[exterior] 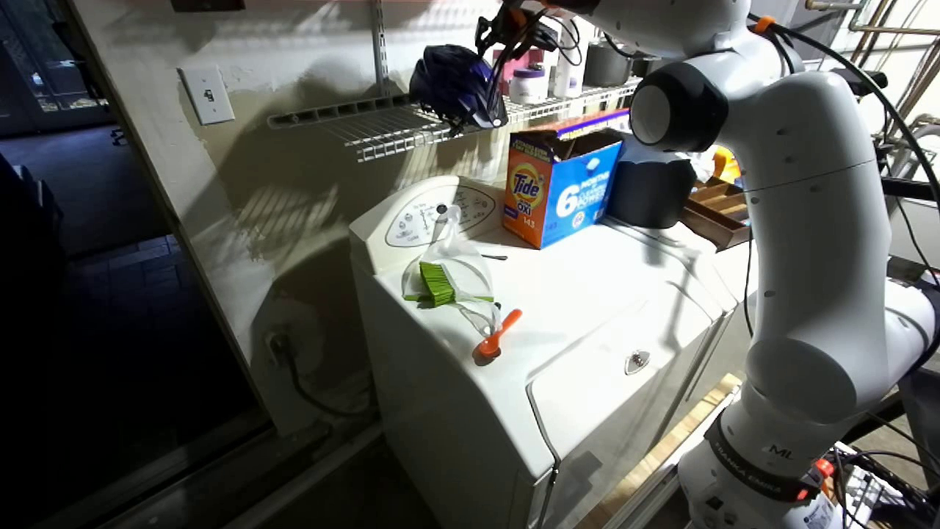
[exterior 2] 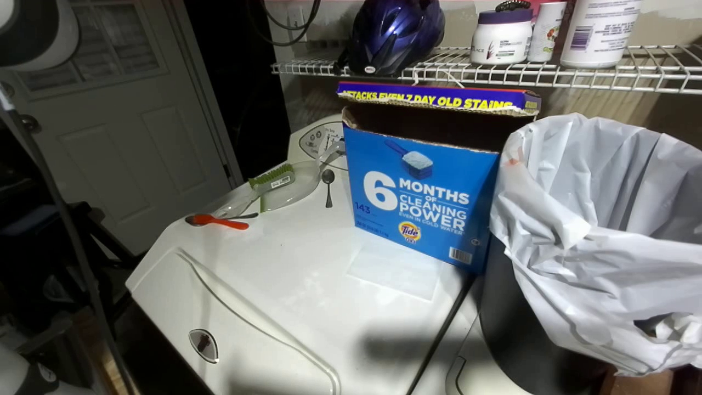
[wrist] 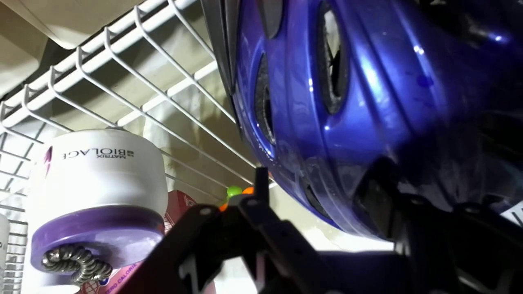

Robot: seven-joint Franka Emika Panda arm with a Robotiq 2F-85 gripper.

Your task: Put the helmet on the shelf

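Observation:
The glossy dark blue helmet (exterior: 455,84) sits at the left part of the white wire shelf (exterior: 400,139), at its front edge. In an exterior view the helmet (exterior 2: 392,35) stands vents up on the shelf (exterior 2: 307,68), its front reaching the front rod. My gripper (exterior: 507,33) is beside the helmet, partly hidden by cables. In the wrist view the gripper (wrist: 319,179) has its fingers partly open. The helmet (wrist: 367,81) fills the upper right; the left finger is apart from it, the right finger overlaps it. Whether that finger touches it I cannot tell.
A white jar with a purple lid (exterior 2: 502,41) and bottles (exterior 2: 600,33) share the shelf. Below, on the white appliance (exterior: 587,286), stand a Tide box (exterior 2: 422,192), a dustpan with green brush (exterior: 438,283) and a red spoon (exterior: 499,334). A bagged bin (exterior 2: 521,307) stands beside the box.

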